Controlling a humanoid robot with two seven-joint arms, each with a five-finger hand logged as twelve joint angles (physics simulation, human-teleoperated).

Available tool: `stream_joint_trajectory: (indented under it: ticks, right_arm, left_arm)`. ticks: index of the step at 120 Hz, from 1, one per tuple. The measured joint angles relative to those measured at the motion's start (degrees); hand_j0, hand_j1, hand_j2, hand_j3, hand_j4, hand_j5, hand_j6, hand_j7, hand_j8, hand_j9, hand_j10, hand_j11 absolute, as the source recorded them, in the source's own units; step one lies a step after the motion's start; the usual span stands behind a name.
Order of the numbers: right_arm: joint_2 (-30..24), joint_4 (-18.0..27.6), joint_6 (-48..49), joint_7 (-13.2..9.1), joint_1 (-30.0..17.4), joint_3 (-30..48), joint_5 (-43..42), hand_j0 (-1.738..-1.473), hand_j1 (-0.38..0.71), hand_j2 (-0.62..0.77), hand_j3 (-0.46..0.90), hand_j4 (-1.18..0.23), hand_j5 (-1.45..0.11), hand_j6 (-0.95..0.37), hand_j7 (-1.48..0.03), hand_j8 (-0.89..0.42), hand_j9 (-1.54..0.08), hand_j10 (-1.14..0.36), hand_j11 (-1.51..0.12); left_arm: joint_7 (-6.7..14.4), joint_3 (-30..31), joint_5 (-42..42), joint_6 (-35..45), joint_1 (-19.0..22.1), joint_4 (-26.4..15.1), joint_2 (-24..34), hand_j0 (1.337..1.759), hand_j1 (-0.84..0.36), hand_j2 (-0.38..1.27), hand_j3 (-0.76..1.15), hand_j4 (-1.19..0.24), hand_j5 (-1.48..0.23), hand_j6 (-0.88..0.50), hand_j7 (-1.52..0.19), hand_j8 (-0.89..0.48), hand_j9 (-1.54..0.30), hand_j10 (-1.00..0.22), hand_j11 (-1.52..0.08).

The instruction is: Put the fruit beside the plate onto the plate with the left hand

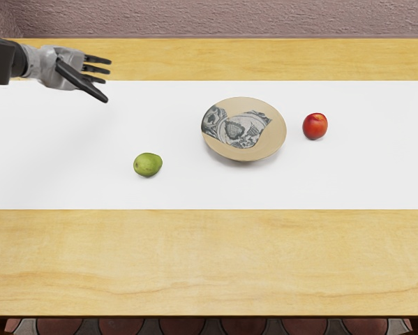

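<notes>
Plate [268,143] sits about mid-table on the white runner [69,174], tan rim, grey-and-white print on its left half, nothing on it.

Red fruit [315,126] is just right of the plate, level with its centre, with a small gap and no contact. It rests on the runner.

Green fruit [147,165] is left of the plate and a bit nearer the camera, clearly farther off than the red one. It's also on the runner, well apart from the rim.

Left hand [72,70] is far left of the plate and beyond it, at the runner's far edge, with the arm coming in from the picture's left edge. Fingers [97,70] are spread wide and pointing toward the plate's side, holding nothing. The hand is well apart from both fruits, and the green one is the nearer to it.

Bare wood of the table [209,265] shows on the near side of the plate and in a strip beyond it.
</notes>
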Motion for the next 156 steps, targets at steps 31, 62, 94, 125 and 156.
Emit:
stream_joint_trajectory:
  ticks: [31,62,94,125,156]
  right_arm:
    - [0.00,-0.79,-0.25,0.01,-5.56,4.68,1.81,-1.658,-0.33,0.00,0.00,-0.02,-0.02,-0.02,-0.02,-0.02,-0.02,-0.02,-0.02]
    - [0.00,-0.88,-0.27,0.01,-6.04,5.32,2.06,-1.658,-0.33,0.00,0.00,-0.02,-0.02,-0.02,-0.02,-0.02,-0.02,-0.02,-0.02]
    - [0.00,-0.89,-0.27,0.01,-6.08,5.38,2.08,-1.658,-0.33,0.00,0.00,-0.02,-0.02,-0.02,-0.02,-0.02,-0.02,-0.02,-0.02]
    - [0.00,-0.89,-0.27,0.01,-6.09,5.38,2.08,-1.658,-0.33,0.00,0.00,-0.02,-0.02,-0.02,-0.02,-0.02,-0.02,-0.02,-0.02]
    - [0.00,-0.89,-0.27,0.01,-6.09,5.38,2.09,-1.658,-0.33,0.00,0.00,-0.02,-0.02,-0.02,-0.02,-0.02,-0.02,-0.02,-0.02]
  left_arm:
    - [0.36,0.07,6.93,0.00,-0.96,0.01,-1.06,1.658,0.34,0.00,0.00,-0.01,-0.01,-0.01,-0.01,-0.01,-0.01,-0.01,-0.01]
    - [-5.13,10.30,9.13,2.56,-4.89,-3.58,-4.04,1.658,0.33,0.00,0.00,-0.02,-0.02,-0.02,-0.02,-0.02,-0.02,-0.02,-0.02]
    - [-11.08,24.92,15.14,40.14,-9.26,-46.50,6.59,1.658,0.32,0.00,0.00,-0.02,-0.03,-0.02,-0.03,-0.02,-0.03,-0.02,-0.03]
    - [-15.22,35.93,20.13,60.91,-8.83,-61.93,6.12,1.658,0.33,0.00,0.00,-0.01,-0.02,-0.02,-0.02,-0.02,-0.02,-0.01,-0.02]
    - [-17.15,40.37,21.66,65.91,-5.98,-62.20,3.81,1.658,0.25,0.02,0.00,-0.08,-0.11,-0.08,-0.11,-0.08,-0.11,-0.08,-0.11]
